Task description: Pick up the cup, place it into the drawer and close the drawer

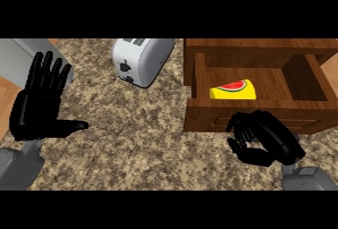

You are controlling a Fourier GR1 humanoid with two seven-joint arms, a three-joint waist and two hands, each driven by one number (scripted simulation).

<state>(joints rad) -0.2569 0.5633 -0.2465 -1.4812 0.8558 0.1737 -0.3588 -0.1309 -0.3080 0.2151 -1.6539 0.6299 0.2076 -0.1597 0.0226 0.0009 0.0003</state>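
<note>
A yellow cup (233,90) with a watermelon picture lies inside the open wooden drawer (309,77), at its front left corner. My right hand (265,139) hangs just in front of the drawer's front panel (210,117), below the cup. Its fingers are loosely bent and hold nothing, with the fingertips near the panel's top edge. My left hand (38,102) rests open at the left of the view, fingers up and thumb out to the right, far from the drawer.
A white toaster (140,60) lies on the speckled counter (132,134), left of the drawer. A grey block (19,54) sits at the far left, behind my left hand. The wooden cabinet top (257,44) runs above the drawer.
</note>
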